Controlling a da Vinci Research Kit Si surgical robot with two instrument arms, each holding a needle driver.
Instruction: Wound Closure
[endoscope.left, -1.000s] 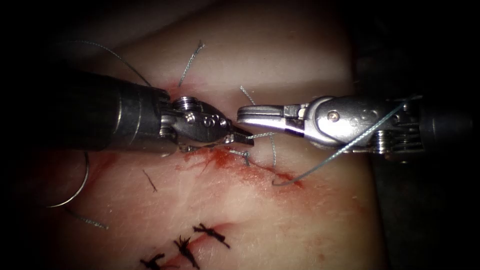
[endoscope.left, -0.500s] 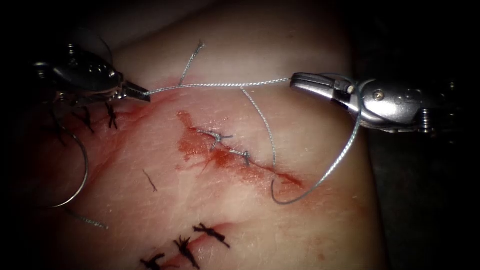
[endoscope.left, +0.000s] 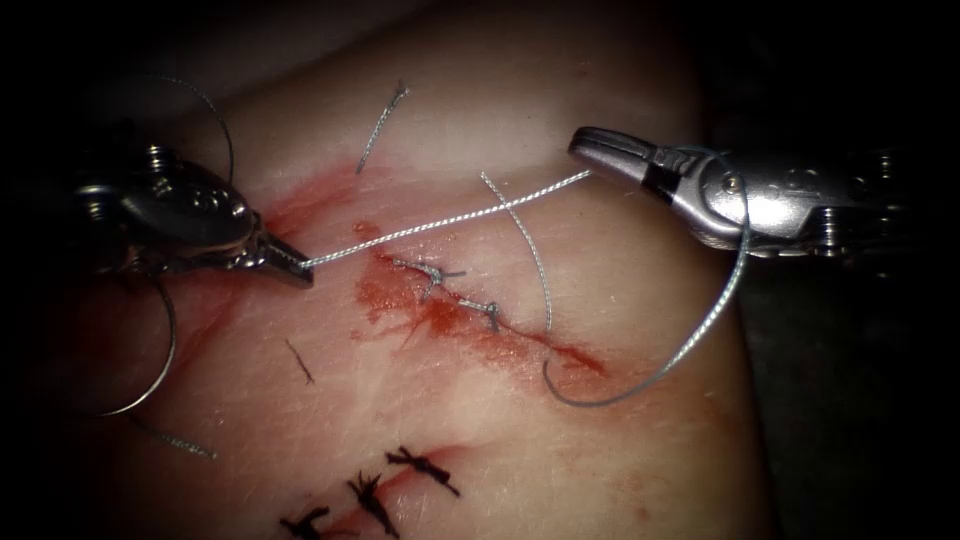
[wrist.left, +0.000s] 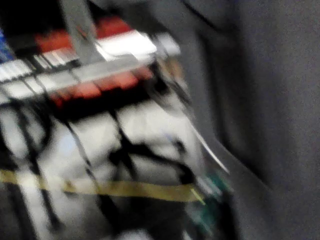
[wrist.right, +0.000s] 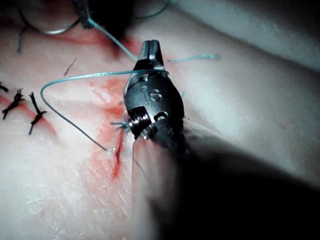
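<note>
The left needle driver (endoscope.left: 290, 270) clamps one taut thread (endoscope.left: 440, 225) mid-frame, looped around the right needle driver; overpulling could tear the cut (endoscope.left: 480, 315).

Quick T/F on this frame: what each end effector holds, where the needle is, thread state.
1. The left end effector is shut on the thread. True.
2. The right end effector holds the needle. False: it holds nothing.
3. The needle lies on the tissue left of the cut, held by neither tool. True.
4. The thread between the tools hangs slack. False: it runs straight.
</note>
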